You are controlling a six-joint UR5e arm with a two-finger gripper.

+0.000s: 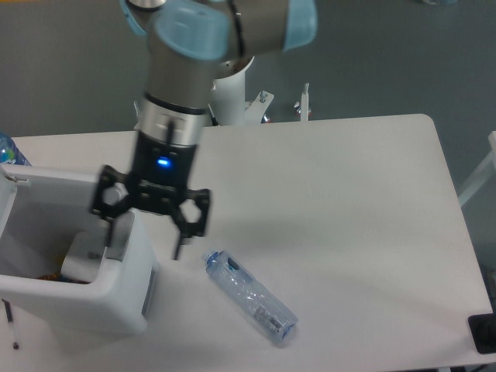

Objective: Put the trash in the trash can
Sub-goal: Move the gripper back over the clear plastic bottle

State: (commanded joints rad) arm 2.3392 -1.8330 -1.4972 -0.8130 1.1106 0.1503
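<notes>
The hand [147, 226] hangs spread and empty just right of the trash can [124, 298] at the table's [341, 201] left edge. A white piece [81, 262] lies inside the bin; I judge the packet binned. The clear plastic bottle [249, 296] remains near the front edge; its label is unreadable.

White rectangular table [349, 194] with rounded corners, grey floor [387, 54] behind it, blue-capped bottle top [9, 151] at the left edge, black object [484, 333] at the lower right corner
</notes>
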